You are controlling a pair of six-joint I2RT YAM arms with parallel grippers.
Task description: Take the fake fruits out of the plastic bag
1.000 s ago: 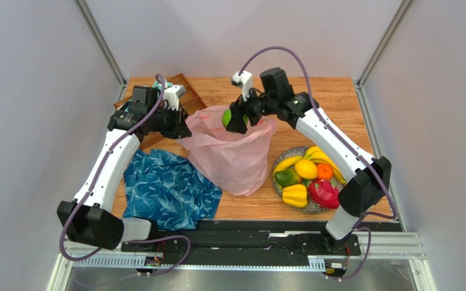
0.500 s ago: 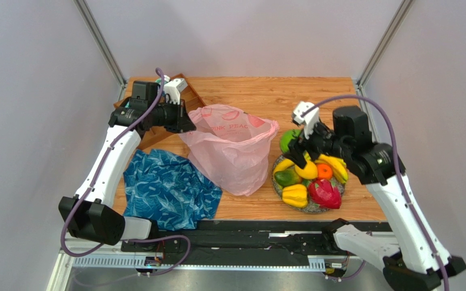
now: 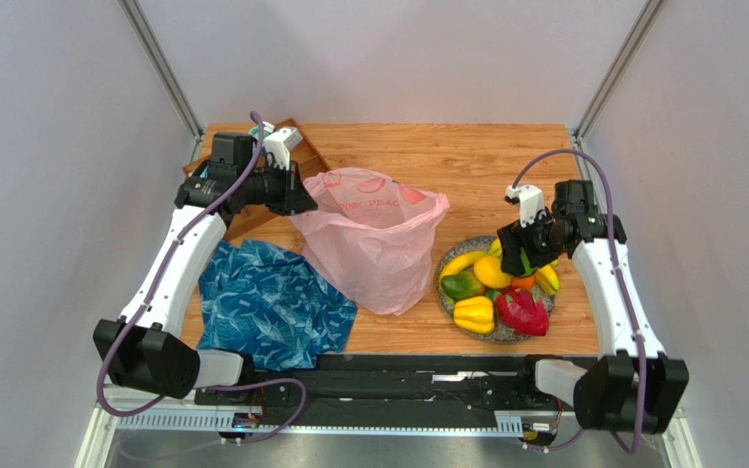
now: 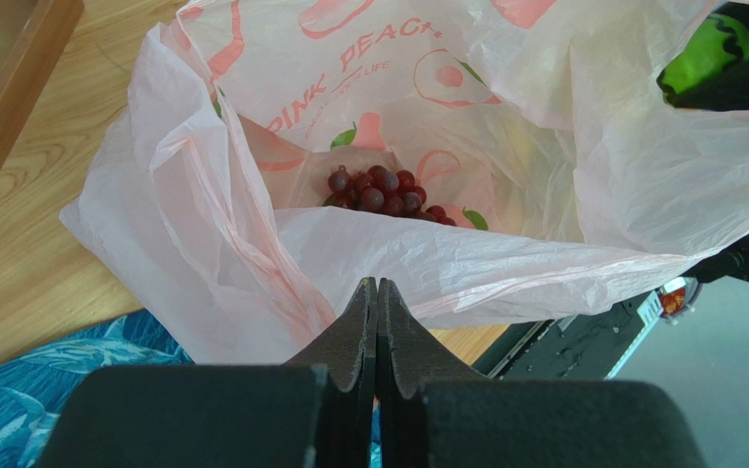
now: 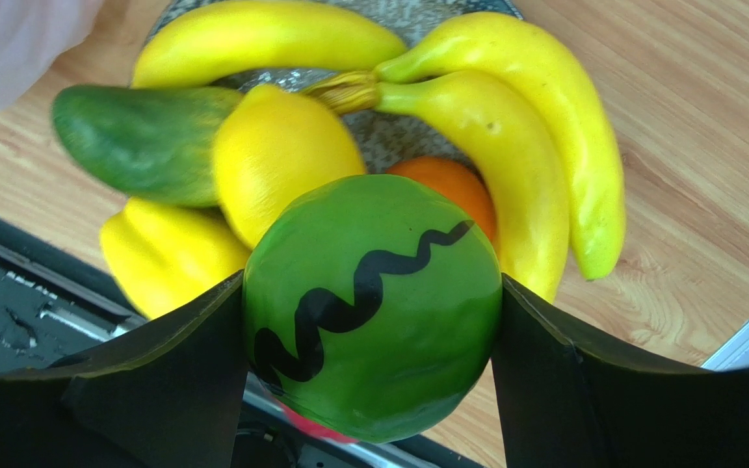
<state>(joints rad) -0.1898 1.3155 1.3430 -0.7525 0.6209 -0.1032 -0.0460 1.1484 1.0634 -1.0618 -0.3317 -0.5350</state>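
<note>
The pale-pink plastic bag (image 3: 374,249) stands open mid-table. My left gripper (image 3: 298,202) is shut on the bag's left rim (image 4: 251,244). Dark purple grapes (image 4: 383,190) lie at the bottom of the bag. My right gripper (image 3: 517,255) is shut on a round green fruit with a black wavy line (image 5: 378,312), held just above the plate (image 3: 444,292). On the plate lie yellow bananas (image 5: 535,127), a yellow lemon (image 5: 281,156), a green mango (image 5: 134,136), an orange (image 5: 452,190), a yellow pepper (image 5: 159,258) and a magenta dragon fruit (image 3: 522,310).
A blue leaf-patterned cloth (image 3: 266,302) lies at the front left, beside the bag. A wooden tray (image 3: 300,146) sits at the back left corner behind the left gripper. The black rail (image 3: 398,375) runs along the table's near edge.
My right arm has carried the green fruit from the bag's mouth rightward to just above the plate. The left gripper has stayed on the bag's rim.
</note>
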